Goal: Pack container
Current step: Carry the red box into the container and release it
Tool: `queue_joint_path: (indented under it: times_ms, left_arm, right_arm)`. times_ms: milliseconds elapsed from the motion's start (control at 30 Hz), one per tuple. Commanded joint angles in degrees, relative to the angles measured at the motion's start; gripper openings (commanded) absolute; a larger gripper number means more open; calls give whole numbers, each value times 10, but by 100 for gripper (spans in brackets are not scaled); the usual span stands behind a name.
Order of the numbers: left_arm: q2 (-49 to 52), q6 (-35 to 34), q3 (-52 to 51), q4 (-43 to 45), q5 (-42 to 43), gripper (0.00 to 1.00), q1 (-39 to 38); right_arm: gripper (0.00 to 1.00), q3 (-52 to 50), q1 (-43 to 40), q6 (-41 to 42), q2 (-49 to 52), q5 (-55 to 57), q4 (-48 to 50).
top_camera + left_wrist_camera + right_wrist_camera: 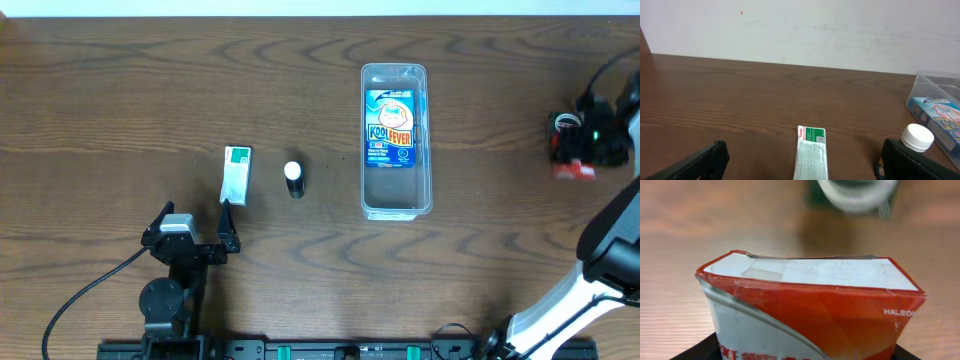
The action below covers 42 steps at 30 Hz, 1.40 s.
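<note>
We counted one clear container [396,203] right of centre on the table [100,80], holding one blue carton [391,130], with one white-capped bottle [294,178] and one green-and-white box [236,173] to its left, one red-and-white carton [810,310] clamped in the right gripper [577,158], and the left gripper [195,224] with fingers spread wide.

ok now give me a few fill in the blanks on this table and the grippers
1. The container holds a ____ carton.
2. The bottle has a ____ cap.
3. The left gripper is ____, with nothing between its fingers.
4. The box at the right gripper is white and ____.

Missing words: blue; white; open; red
</note>
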Motion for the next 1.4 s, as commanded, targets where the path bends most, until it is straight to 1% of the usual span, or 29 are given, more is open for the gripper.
queue_joint_path:
  times_ms: [0,133,300,433,500,567,667,800,967,1167,1367]
  left_arm:
    - [0,3,-9,-20,9,98,2]
    - [0,3,-9,-20,9,98,2]
    - [0,3,-9,-20,9,98,2]
    - [0,3,-9,-20,9,98,2]
    - [0,3,-9,-20,9,98,2]
    - [0,3,-9,-20,9,98,2]
    - [0,3,-9,-20,9,98,2]
    - [0,3,-9,-20,9,98,2]
    - [0,3,-9,-20,9,98,2]
    - [0,3,-9,-20,9,98,2]
    - [0,3,-9,-20,9,98,2]
  right_arm:
    - [63,71,52,46,3,-83,-23]
    - [65,157,129,99,3,-89,-70]
    - [66,214,213,173,3,-89,-77]
    - [66,214,274,249,5,-68,-46]
    - [66,205,309,299,5,-15,-35]
    - [69,197,335,330,5,31,-28]
    - [72,175,379,362,5,79,-1]
    - [72,155,422,397,5,121,25]
    - [72,125,447,442,5,126,59]
    - [72,87,451,443,5,131,80]
    - [74,86,450,443,5,126,98]
